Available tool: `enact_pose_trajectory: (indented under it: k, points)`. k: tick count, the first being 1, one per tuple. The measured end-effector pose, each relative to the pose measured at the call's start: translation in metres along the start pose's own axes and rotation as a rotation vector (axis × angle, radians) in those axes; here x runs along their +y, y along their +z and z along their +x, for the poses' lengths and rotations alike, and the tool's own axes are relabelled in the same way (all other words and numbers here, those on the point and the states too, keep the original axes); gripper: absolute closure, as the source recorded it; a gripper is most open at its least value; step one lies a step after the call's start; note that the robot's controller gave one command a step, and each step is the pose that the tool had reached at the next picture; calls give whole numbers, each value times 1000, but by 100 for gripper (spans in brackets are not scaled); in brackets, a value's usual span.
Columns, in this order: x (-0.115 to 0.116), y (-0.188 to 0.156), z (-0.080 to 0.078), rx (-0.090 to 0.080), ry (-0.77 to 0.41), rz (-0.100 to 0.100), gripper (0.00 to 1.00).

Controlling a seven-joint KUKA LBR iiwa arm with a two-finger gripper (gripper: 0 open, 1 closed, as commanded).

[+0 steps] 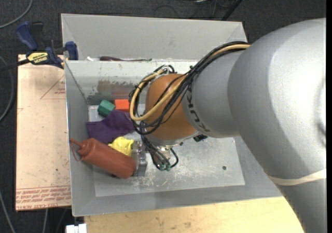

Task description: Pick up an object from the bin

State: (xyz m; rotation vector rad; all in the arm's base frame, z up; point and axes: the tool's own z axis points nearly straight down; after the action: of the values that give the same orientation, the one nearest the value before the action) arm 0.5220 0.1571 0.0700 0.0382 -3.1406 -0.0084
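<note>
Honestly can't tell how far open the claw (140, 160) is, or whether it's got anything. It's down by the fat end of a smooth reddish-brown squeeze bottle (102, 158) lying on its side, lower left in the scuffed grey metal bin (171, 188). A crumpled yellow thing (122, 146) sits just beside the claw, with a floppy purple cloth (108, 127) behind.

My broad silver-grey arm (275, 97), its wrist capped in an orange cover (168, 115), wreathed in black and yellow cables (212, 56).

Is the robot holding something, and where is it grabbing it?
Cannot tell. The gripper sits at the red-brown bottle's wide end, beside a yellow lump.
</note>
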Motion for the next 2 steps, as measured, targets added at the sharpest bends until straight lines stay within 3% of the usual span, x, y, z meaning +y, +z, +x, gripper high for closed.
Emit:
enact_pose_trajectory:
  k: [1, 2]
  points:
    - [-1, -45, -3, 8, -16, 2, 100]
    - [28, -78, -12, -2, -13, -1, 0]
